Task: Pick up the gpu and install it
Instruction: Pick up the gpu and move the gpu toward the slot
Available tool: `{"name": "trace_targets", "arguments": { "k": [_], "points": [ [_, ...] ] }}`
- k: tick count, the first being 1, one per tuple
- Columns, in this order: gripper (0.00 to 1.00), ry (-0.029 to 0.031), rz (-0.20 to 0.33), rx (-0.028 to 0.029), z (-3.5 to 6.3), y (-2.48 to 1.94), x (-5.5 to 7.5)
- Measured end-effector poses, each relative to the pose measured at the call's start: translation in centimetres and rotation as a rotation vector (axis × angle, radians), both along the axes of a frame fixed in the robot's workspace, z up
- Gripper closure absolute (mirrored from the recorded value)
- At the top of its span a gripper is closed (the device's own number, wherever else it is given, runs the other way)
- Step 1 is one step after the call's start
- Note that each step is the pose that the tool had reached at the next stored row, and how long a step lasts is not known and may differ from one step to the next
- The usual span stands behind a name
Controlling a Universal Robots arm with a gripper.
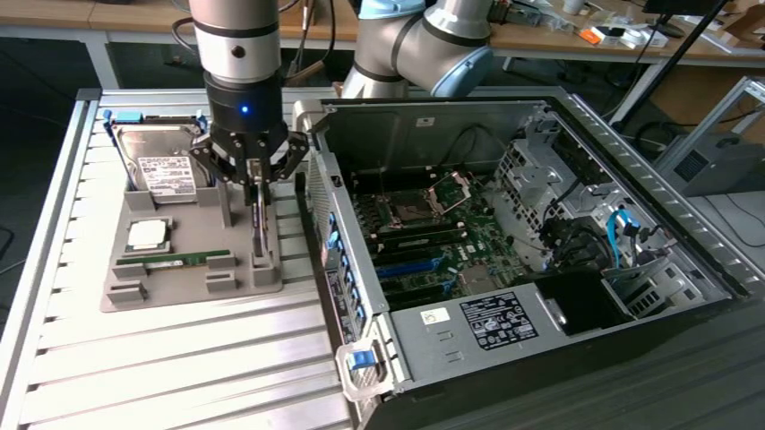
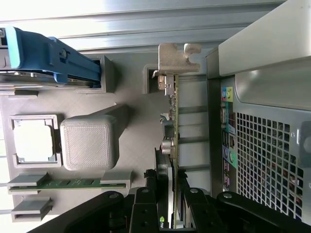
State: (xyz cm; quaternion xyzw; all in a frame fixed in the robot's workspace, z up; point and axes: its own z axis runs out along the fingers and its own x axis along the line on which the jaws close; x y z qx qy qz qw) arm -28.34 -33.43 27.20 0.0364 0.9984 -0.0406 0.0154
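Gpu (image 1: 261, 235) (image 2: 174, 121), a thin flat green circuit-board card with a silver metal bracket at one end, stands on its long edge in a slot of the grey plastic holder tray (image 1: 179, 291) (image 2: 136, 126). The tray lies on the slatted aluminium table (image 1: 179, 367) (image 2: 121, 19), just beside the open black and silver computer case (image 1: 478, 313) (image 2: 262, 121). The gpu sits at the side of the tray nearest the case, with the case's perforated rear wall close alongside it.

The black gripper (image 1: 256, 188) (image 2: 173, 194) of the arm points straight down over the card. In the wrist view its two fingers (image 2: 156, 194) lie against the card's opposite faces, so the pincer is grasping the gpu by its upper edge. The card's lower edge rests in the tray slot.

On the same tray, the silver boxy hard drive with a white label (image 1: 161, 166) stands on edge at the far end, between blue rails (image 2: 48, 53). A square silver processor chip (image 1: 147, 235) (image 2: 33, 138) rests in its own recess, and a narrow green memory stick (image 1: 179, 260) (image 2: 68, 183) lies in a groove near it. Inside the case the green motherboard (image 1: 418, 224) lies exposed.
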Motion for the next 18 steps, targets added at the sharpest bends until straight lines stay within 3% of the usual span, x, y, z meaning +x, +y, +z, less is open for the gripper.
{"name": "trace_targets", "arguments": {
  "k": [18],
  "points": [
    [0.73,0.0,0.0,0.0,0.48,0.0,0.0]
  ]
}}
